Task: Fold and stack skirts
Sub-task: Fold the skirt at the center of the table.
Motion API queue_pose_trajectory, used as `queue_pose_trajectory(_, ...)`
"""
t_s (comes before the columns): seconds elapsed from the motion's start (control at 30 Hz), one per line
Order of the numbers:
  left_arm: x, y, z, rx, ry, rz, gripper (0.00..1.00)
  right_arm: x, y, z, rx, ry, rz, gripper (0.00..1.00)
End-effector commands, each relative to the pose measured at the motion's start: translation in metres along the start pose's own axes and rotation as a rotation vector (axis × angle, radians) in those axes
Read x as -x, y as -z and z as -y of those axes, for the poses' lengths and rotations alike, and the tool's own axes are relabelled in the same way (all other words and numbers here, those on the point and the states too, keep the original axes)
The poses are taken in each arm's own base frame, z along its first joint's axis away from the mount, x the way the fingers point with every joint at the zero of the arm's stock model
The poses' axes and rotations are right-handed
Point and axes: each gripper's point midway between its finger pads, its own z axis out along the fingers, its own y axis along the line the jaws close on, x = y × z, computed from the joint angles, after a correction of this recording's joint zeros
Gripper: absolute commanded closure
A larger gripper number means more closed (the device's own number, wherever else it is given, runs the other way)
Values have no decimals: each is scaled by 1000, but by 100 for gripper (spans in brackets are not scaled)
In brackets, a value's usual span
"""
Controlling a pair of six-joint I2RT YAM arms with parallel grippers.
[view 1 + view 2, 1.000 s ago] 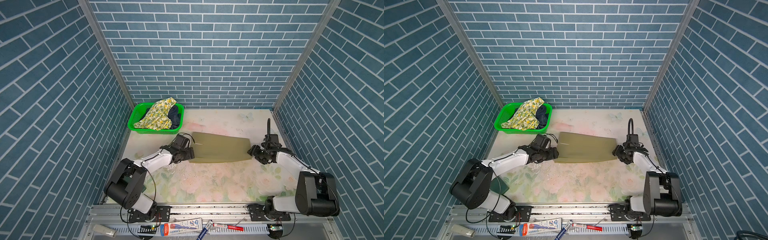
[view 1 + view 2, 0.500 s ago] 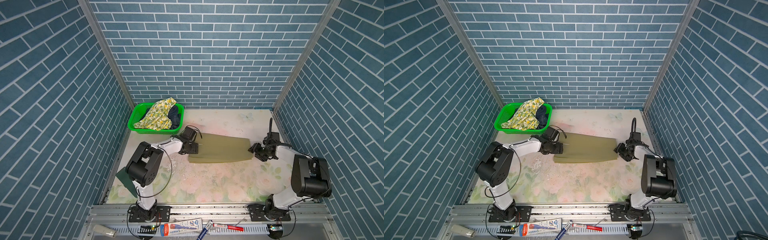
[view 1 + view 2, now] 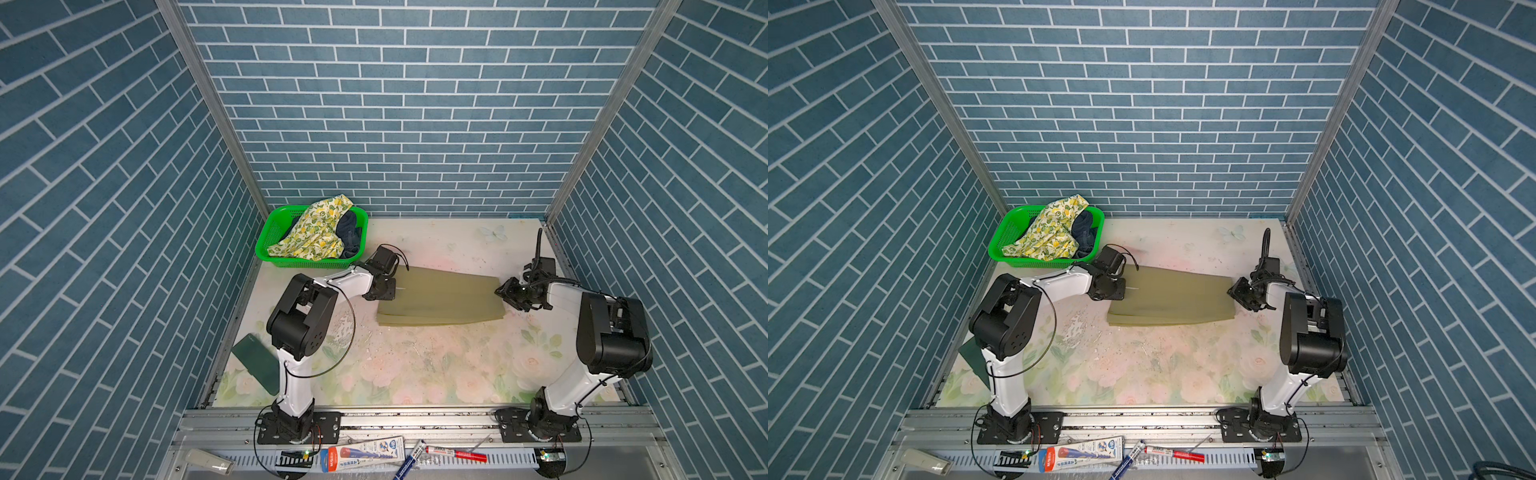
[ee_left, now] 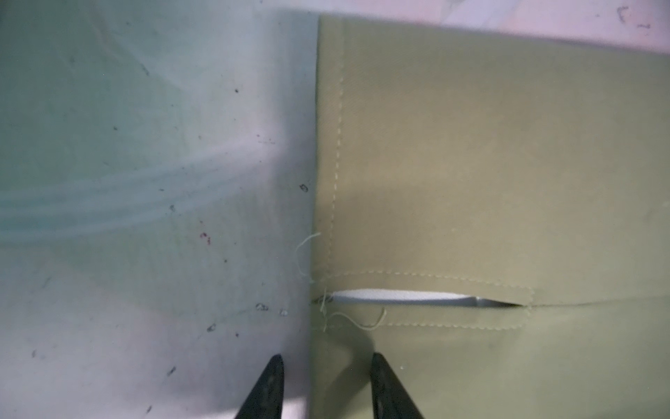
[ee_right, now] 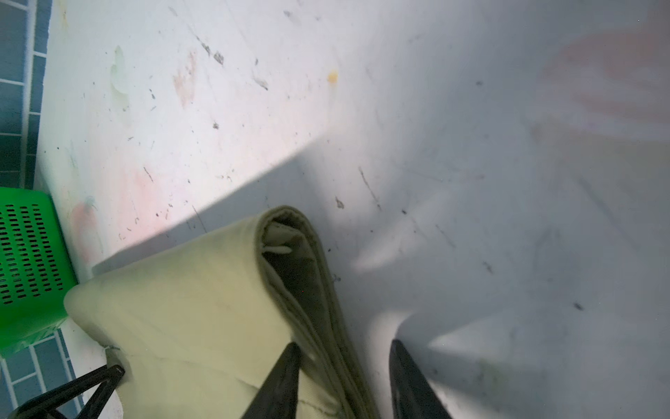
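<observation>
1. Where the folded olive-khaki cloth skirt (image 3: pixel 444 299) lies nearer the floral-printed table's (image 3: pixel 415 365) far edge, your left gripper (image 4: pixel 326 366) straddles one end — jaws narrow, unclamped.
2. Your right gripper (image 5: pixel 344 348) straddles the other — likewise narrow.

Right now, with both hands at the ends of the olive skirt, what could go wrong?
1. The left hand straddles only the very edge of the olive skirt, so a shallow bite may slip off.
2. At the right hand the folded end shows several layers; it may catch only some, and the fold could open.
3. The left arm passes close by the basket and could nudge it.
</observation>
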Motion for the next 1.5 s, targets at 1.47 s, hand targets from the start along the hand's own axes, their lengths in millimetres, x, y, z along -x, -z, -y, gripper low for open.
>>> queue_pose_trajectory(1.47, -52, -27, 38, -99, 11, -113, 100, -13, 84, -106, -246, 374, 89, 100)
